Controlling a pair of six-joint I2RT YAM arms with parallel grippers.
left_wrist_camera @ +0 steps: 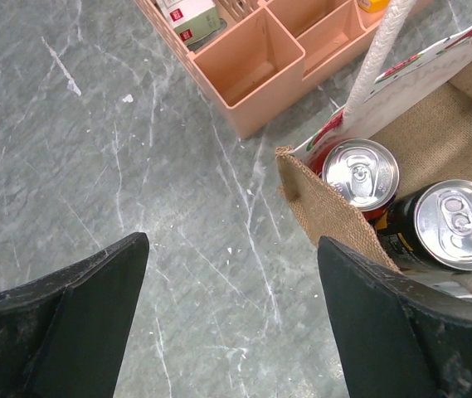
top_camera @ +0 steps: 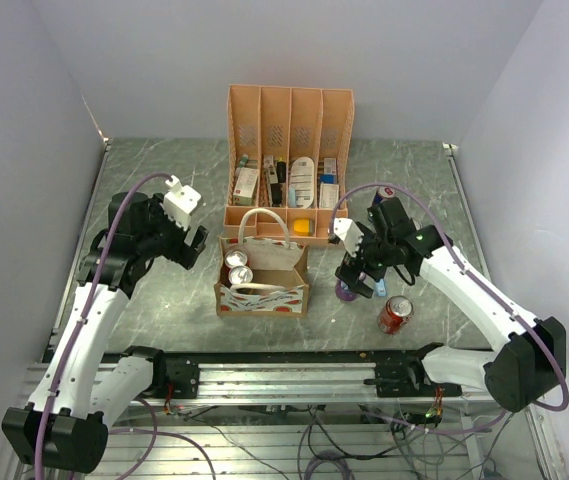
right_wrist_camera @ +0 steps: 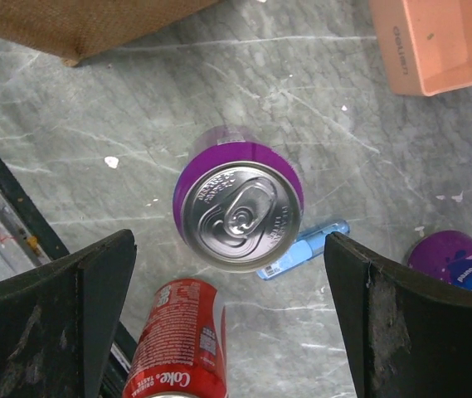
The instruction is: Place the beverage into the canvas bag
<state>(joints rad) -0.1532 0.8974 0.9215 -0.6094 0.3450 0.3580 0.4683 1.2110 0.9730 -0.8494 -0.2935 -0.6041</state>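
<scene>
Our right claw [right_wrist_camera: 229, 240] hangs with its 2 fingers spread wide. The upright purple can [right_wrist_camera: 237, 211] stands on the table below and between them, touched by neither. Slightly nearer to us and to the right, a red Coke can [right_wrist_camera: 177, 344] stands upright, and a small blue object [right_wrist_camera: 302, 249] lies flat just beside the purple can. To the left, near that can but not touching it, the canvas bag [top_camera: 262, 296] sits open on the marble table [top_camera: 154, 300], holding 2 upright cans, a red can [left_wrist_camera: 360, 174] and a dark can [left_wrist_camera: 458, 224]. Our left claw [left_wrist_camera: 234, 242] hovers by the bag's left corner, its fingers likewise spread and holding nothing. Behind the bag stands the peach organiser [top_camera: 289, 120], with small boxes in its slots.
</scene>
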